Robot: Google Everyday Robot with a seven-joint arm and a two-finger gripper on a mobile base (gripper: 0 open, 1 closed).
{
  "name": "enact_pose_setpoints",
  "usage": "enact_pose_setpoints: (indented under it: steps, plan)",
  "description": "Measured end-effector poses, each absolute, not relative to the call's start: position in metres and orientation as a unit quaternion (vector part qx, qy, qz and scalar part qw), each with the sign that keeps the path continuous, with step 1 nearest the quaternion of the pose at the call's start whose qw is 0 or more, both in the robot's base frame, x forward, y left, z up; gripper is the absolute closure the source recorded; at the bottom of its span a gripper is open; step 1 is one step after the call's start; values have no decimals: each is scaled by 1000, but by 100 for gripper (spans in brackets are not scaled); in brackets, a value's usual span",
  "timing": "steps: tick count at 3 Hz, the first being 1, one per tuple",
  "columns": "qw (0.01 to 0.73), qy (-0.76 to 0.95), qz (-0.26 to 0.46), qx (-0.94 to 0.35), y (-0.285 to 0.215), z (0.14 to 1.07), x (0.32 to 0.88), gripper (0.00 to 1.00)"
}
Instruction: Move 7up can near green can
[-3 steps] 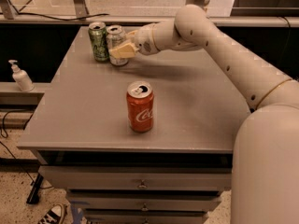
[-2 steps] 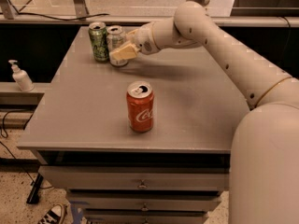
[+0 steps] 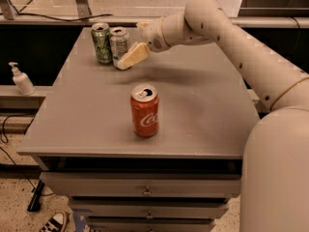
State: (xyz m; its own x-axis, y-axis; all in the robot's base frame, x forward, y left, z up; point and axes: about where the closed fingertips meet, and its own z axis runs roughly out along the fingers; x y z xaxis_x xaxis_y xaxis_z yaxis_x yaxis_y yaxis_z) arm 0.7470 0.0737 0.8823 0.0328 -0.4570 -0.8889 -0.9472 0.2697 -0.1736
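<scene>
The silver-grey 7up can [image 3: 119, 43] stands upright at the table's far left. It is right beside the green can [image 3: 101, 43], which has a mottled light-green body, and the two almost touch. My gripper [image 3: 131, 45] is at the 7up can's right side, just above the table. It is open. The near cream finger [image 3: 133, 56] crosses in front of the can's lower right and hides that part. The far finger [image 3: 141, 26] shows behind and to the right of the can. The 7up can rests on the table [image 3: 193, 105].
A red cola can [image 3: 145, 111] stands upright in the front middle of the grey table. A white pump bottle [image 3: 21, 80] sits on a ledge to the left, off the table. Drawers run below the table's front edge [image 3: 145, 154].
My gripper has shifted slightly to the right and up, away from the 7up can. The cans have not moved.
</scene>
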Motion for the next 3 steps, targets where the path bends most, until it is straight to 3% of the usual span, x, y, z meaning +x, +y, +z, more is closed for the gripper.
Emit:
enact_pose_setpoints:
  steps: [3]
  plan:
    - [577, 643, 81, -497, -70, 1008, 718, 0]
